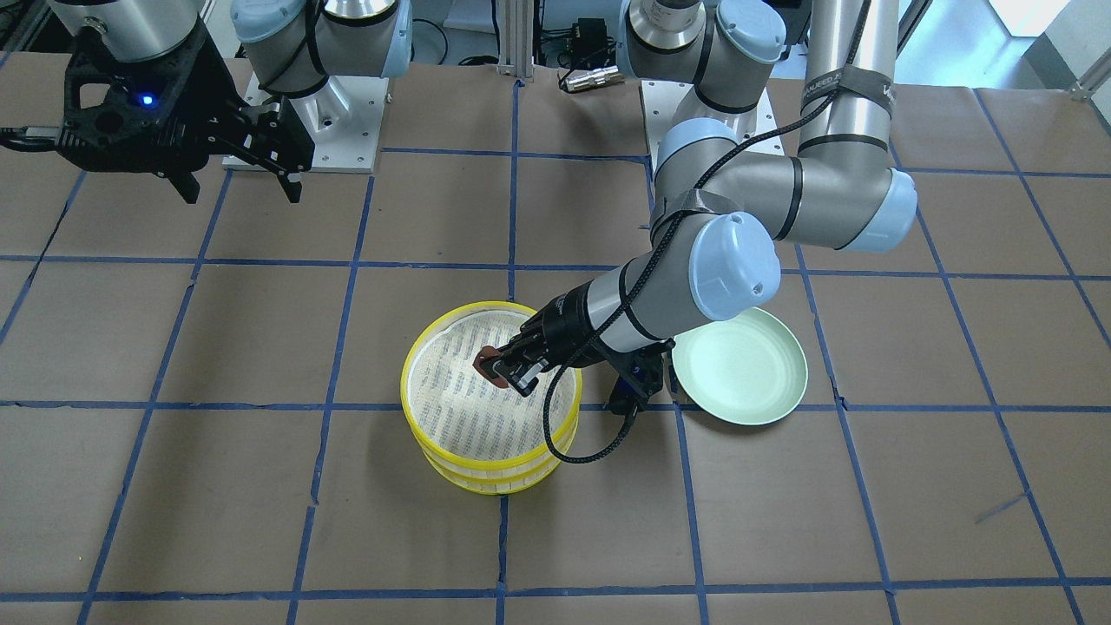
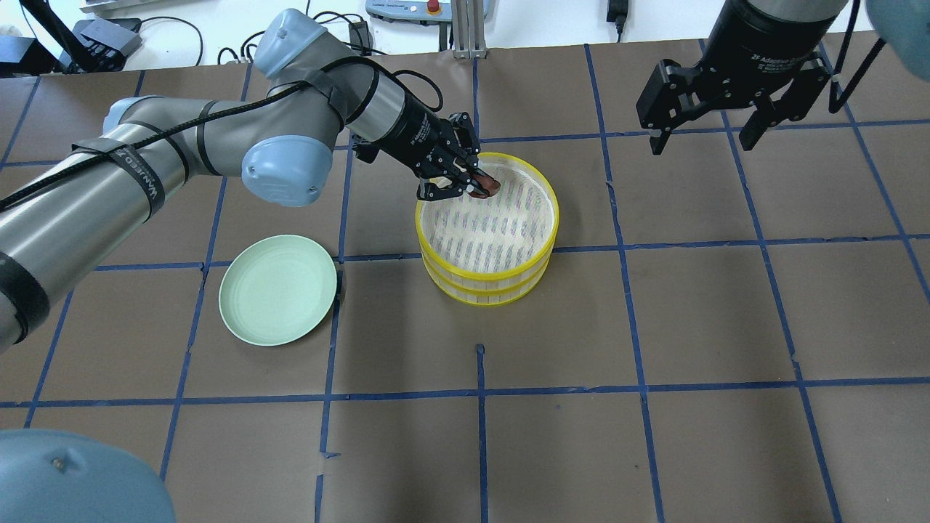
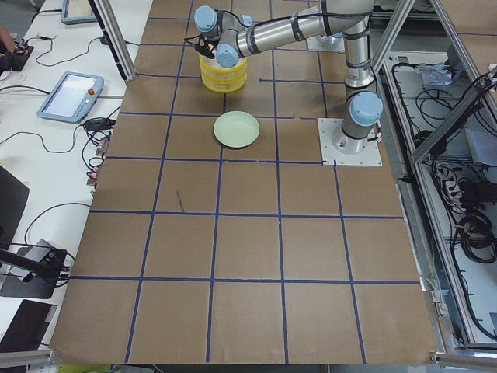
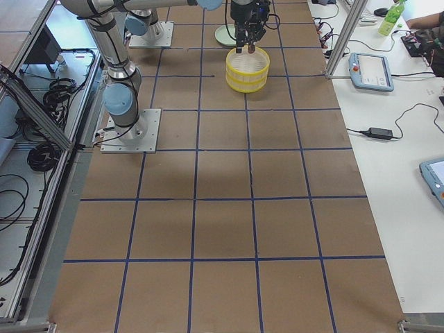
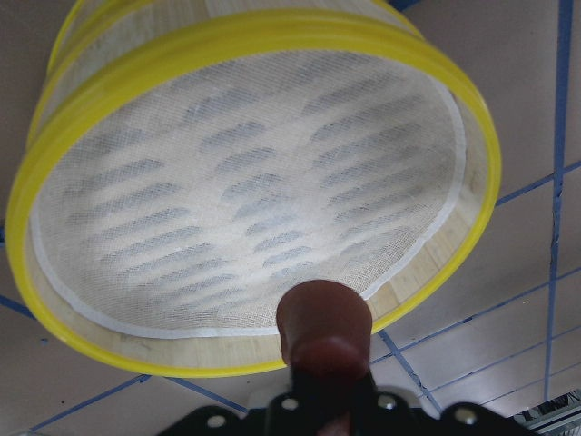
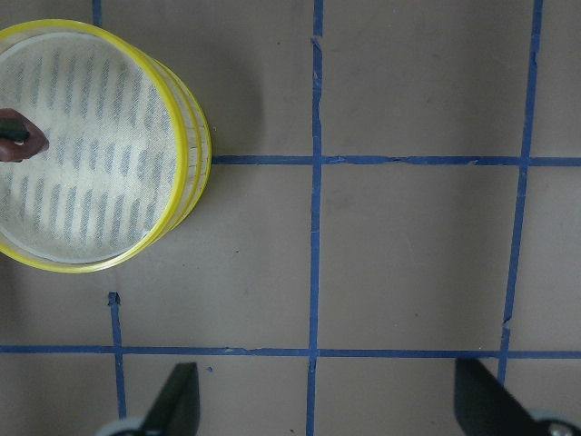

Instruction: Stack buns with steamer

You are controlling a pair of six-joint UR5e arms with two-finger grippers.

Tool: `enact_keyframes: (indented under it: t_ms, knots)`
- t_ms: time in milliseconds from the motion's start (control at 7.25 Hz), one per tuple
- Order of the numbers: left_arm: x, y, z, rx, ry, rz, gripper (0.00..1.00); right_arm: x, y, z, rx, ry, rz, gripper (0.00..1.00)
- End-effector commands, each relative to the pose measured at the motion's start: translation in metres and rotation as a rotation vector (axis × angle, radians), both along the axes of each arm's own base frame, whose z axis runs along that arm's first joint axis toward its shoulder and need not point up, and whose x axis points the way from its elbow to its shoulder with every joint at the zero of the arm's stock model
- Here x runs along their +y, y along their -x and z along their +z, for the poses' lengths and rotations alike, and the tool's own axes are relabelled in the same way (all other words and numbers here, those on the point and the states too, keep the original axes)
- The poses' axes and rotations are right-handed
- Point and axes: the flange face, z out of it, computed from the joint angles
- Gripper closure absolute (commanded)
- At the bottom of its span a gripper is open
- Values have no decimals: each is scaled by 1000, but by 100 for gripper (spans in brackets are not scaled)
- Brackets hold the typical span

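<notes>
A yellow-rimmed steamer (image 2: 554, 218), two tiers stacked, stands mid-table; it also shows in the front view (image 1: 406, 386) and the left wrist view (image 5: 254, 32). Its top tier has an empty white mesh floor. My left gripper (image 2: 465, 185) is shut on the glossy reddish-brown bun (image 2: 490, 184) and holds it just above the mesh near the rim. That bun also shows in the front view (image 1: 486, 363) and the left wrist view (image 5: 324, 318). The white bun is hidden. My right gripper (image 2: 703, 145) is open and empty, high above the table, off to the steamer's right.
An empty pale green plate (image 2: 278, 288) lies on the brown paper-covered table to the left of the steamer, under my left arm in the front view (image 1: 738, 365). Blue tape lines grid the table.
</notes>
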Motion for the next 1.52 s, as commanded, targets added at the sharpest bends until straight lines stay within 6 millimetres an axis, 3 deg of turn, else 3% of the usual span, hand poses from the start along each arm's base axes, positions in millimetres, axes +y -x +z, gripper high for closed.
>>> enact_keyframes:
  t_ms: [0,690,1241,1379]
  knots:
    - [2,0,-9,-16,0,-13,1,2,1,-1,-2,-2,-2,0]
    - [1,-4,-6,-74,88,-115,0,2,0,4,-11,10,-2,0]
    - [19,-71,-3,-574,233,-876,0,2,0,5,-13,14,-2,0]
    - [17,-79,0,-600,286,-1079,0,2,0,6,-13,15,-2,0]
